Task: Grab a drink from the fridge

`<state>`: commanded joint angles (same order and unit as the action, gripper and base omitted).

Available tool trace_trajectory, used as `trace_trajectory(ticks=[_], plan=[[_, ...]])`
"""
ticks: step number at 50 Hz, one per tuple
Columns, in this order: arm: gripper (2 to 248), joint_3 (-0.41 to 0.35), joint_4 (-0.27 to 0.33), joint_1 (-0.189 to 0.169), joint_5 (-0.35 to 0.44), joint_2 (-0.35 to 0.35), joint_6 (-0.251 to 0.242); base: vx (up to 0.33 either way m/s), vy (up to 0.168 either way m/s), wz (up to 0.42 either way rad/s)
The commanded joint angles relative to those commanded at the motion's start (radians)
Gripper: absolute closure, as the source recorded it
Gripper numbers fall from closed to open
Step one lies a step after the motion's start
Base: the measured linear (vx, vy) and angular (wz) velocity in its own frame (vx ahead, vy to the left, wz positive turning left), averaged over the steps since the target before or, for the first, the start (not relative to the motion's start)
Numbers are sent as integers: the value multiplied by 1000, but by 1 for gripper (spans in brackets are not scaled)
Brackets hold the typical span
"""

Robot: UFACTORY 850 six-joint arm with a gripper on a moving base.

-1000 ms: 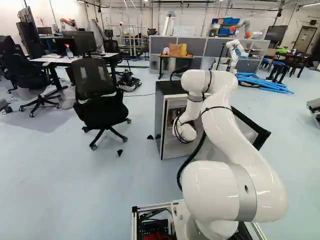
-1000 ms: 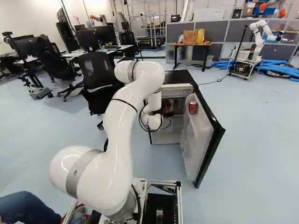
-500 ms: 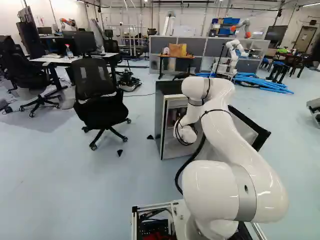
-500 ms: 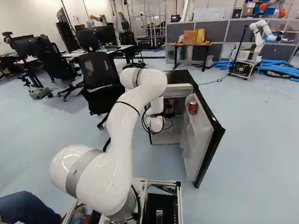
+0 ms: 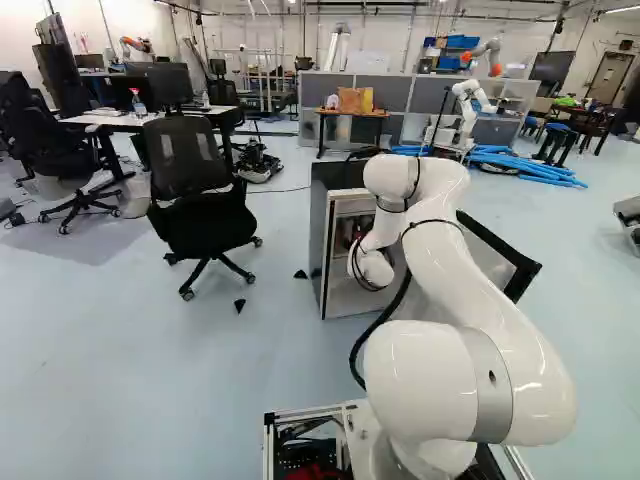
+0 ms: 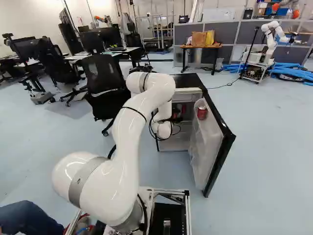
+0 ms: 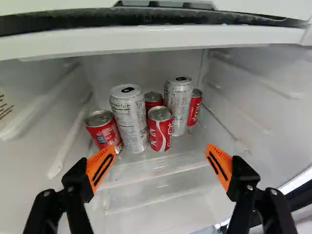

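Shelf (image 7: 146,178): pale, glossy, with clear strips along its front edge; six cans cluster on it, set back from that edge, toward the rear wall.
Hidden can (image 7: 153,99): red, at the rear of the cluster, its lower body cut off by the front can; only lid and shoulder show.
Front can (image 7: 160,129): short, red with a white wave, silver lid, nearest the shelf's front edge along with the leaning one.
Leaning can (image 7: 104,129): red, tilted, near one orange pad (image 7: 101,165).
Tall cans (image 7: 129,117): two, silvery white with fine print too small to read.
End can (image 7: 194,108): slim, red, just beside the rear tall one, partly covered by it.
Gripper (image 7: 161,146): black fingers spread wide, slotted pads well apart, short of the cans; partly visible in the left base view.
Fridge (image 6: 187,80): black top, white ridged plastic interior; the white arm (image 6: 128,132) hides part of its opening.
Door (image 6: 208,139): swung open, black-edged, a red can (image 6: 202,112) near its upper edge.
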<state>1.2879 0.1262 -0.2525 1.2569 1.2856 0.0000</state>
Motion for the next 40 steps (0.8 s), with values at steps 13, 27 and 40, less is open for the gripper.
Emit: trace_trajectory(ticks=[13,27,40], plan=[[3,23,35,-5,0,23,0,0,0,0],[3,74,39,-14,23,76,0,0,0,0],[3,131,39,-24,69,130,0,0,0,0]])
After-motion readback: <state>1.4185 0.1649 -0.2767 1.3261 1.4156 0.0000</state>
